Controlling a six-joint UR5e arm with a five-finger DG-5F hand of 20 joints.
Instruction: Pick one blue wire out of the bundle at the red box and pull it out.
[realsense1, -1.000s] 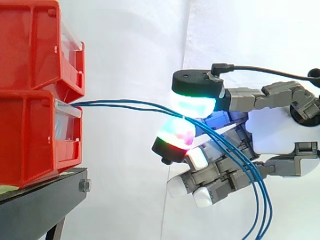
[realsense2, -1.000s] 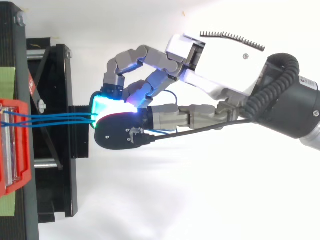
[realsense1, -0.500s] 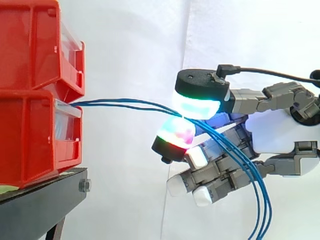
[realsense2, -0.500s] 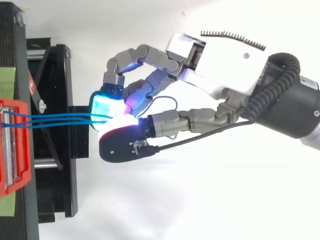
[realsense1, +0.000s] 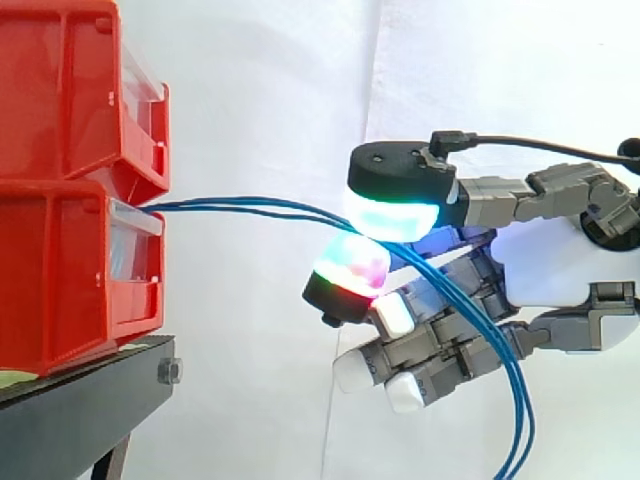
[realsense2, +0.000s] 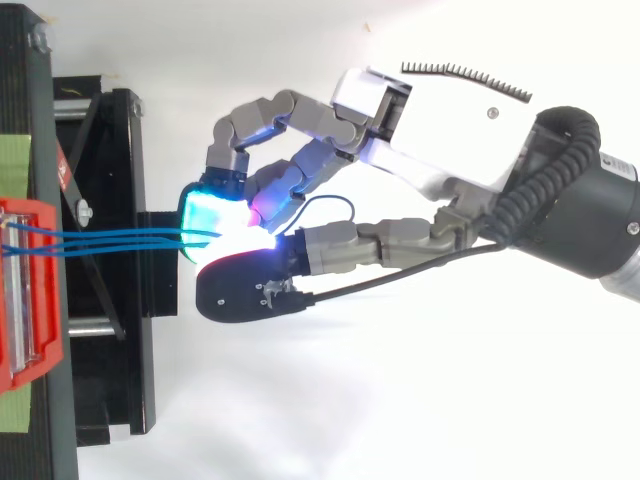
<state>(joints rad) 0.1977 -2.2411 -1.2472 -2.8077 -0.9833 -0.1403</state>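
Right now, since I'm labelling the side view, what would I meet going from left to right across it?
red bins → blue wires → robot hand

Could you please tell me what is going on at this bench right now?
The robot's hand is working at a bundle of blue wires that comes out of the lower red bin on the black stand. The wires run across to the hand, pass between two glowing fingertips pinched on them, then hang down past its curled fingers. How many wires the pinch holds I cannot tell. The wires' far ends are in the bin, so none is pulled out yet.
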